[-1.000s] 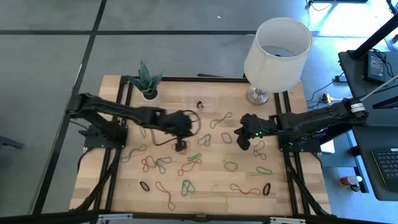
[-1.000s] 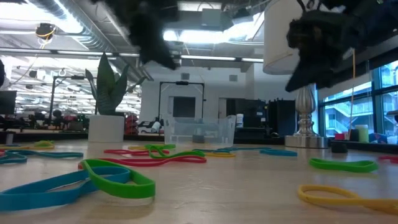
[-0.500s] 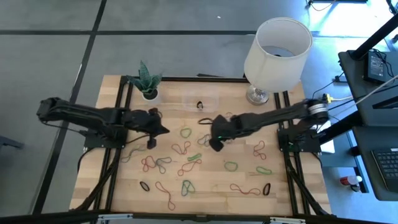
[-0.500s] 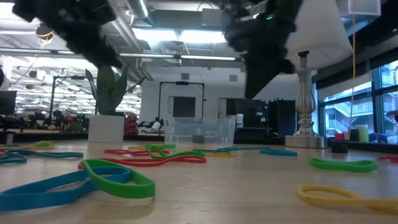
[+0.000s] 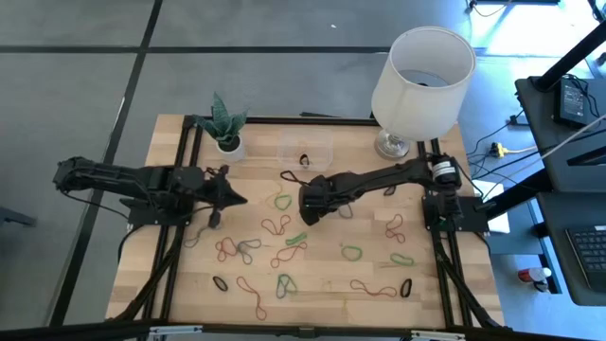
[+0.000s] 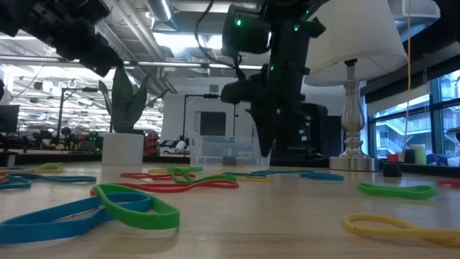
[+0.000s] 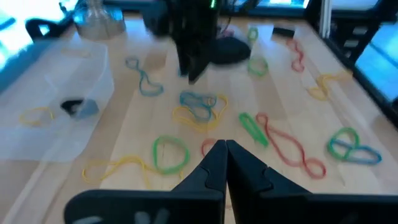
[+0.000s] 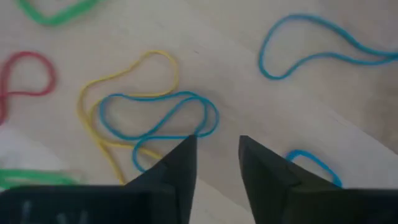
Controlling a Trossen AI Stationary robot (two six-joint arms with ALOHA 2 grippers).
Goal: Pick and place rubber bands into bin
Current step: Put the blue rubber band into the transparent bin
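The right tool (image 5: pixel 310 203) hangs low over the middle of the bench (image 5: pixel 426 303), its fingers parted with a clear gap between them and nothing held, and from its own wrist view it points down at a blue rubber band (image 8: pixel 155 118) lying tangled with a yellow rubber band (image 8: pixel 118 93); the risk I see from here is that the two loops overlap, so a pinch could lift both, or catch only an edge and let the band snap free; the fingers could also scrape the wood and push the loops aside instead of getting round them, thin and flat as they lie; the bin (image 5: pixel 305 154) sits at the far edge of the bench, between the white plant pot (image 5: pixel 227 143) and the lamp (image 5: pixel 421 71), with what looks like a dark band or two already inside, and it is shallow and light, so a careless carry could nudge it or drop a springy band over its low wall; the left tool (image 5: pixel 227 196) waits pinched closed and empty over the left side of the bench, near enough to the middle that a wide swing could bring the arms together; the other rubber bands (image 5: pixel 284 254) lie scattered across the nearer half of the bench.
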